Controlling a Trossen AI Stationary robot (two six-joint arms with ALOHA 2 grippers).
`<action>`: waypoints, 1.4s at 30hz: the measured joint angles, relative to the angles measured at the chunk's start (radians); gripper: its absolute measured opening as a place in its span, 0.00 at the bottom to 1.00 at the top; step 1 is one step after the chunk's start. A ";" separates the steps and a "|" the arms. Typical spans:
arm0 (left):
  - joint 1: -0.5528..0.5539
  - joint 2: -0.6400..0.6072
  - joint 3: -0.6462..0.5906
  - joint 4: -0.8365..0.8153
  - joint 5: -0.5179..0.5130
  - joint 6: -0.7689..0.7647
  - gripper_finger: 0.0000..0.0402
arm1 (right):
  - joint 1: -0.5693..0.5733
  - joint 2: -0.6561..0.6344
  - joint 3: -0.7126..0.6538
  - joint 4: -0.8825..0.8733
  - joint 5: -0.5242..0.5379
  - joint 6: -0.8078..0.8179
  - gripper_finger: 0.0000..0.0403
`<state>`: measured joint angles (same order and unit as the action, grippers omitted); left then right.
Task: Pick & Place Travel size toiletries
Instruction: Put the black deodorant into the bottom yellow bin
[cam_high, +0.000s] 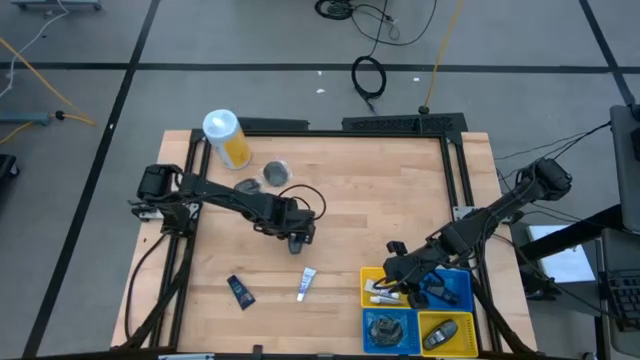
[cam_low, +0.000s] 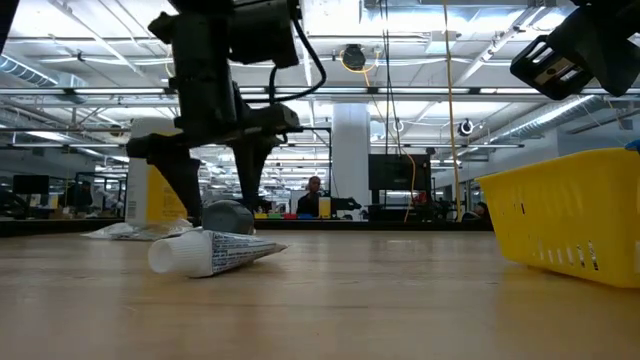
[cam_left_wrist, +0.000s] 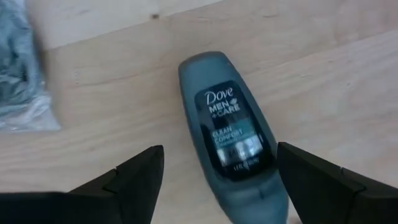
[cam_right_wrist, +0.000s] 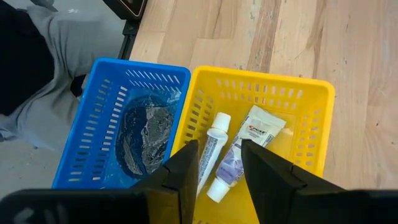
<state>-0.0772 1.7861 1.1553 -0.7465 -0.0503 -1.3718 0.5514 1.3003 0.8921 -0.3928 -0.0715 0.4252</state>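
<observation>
**Q:** Starting at your left side, what's there?

**Me:** The yellow canister (cam_high: 228, 138) at the table's far edge, not part of my job. Near it a round grey jar (cam_high: 276, 174) sits on a clear wrapper. Then my left gripper (cam_high: 298, 238), mid-table, jaws spread most of the way with nothing in them. I'm poised over a dark oval bottle (cam_left_wrist: 231, 134) lying flat, lined up lengthwise between my fingers (cam_left_wrist: 127, 180) so they can close on its narrow sides

**Q:** And nearer the front?

**Me:** A dark blue tube (cam_high: 240, 290) and a small white tube (cam_high: 306, 284), both loose on the wood, well apart from my fingers. I'd say they're waiting their turn

**Q:** The right?

**Me:** My right gripper (cam_high: 400, 270) hangs above the yellow bin (cam_right_wrist: 311, 118), jaws partly parted, holding nothing. Two white tubes (cam_right_wrist: 239, 152) lie inside it; beside it the blue bin (cam_right_wrist: 106, 106) holds something crumpled that I can't identify
</observation>
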 joint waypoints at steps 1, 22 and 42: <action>0.000 0.007 0.000 0.004 0.004 0.000 0.74 | 0.000 0.000 0.000 -0.001 0.000 0.000 0.28; -0.004 0.145 0.005 0.061 0.078 0.073 0.74 | 0.000 0.000 0.000 0.000 0.001 0.008 0.28; -0.002 0.150 0.035 0.022 0.044 0.213 0.48 | 0.000 0.000 0.000 0.000 0.049 0.028 0.28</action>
<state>-0.0792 1.9358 1.1905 -0.7241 -0.0066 -1.1592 0.5514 1.2999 0.8921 -0.3928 -0.0227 0.4536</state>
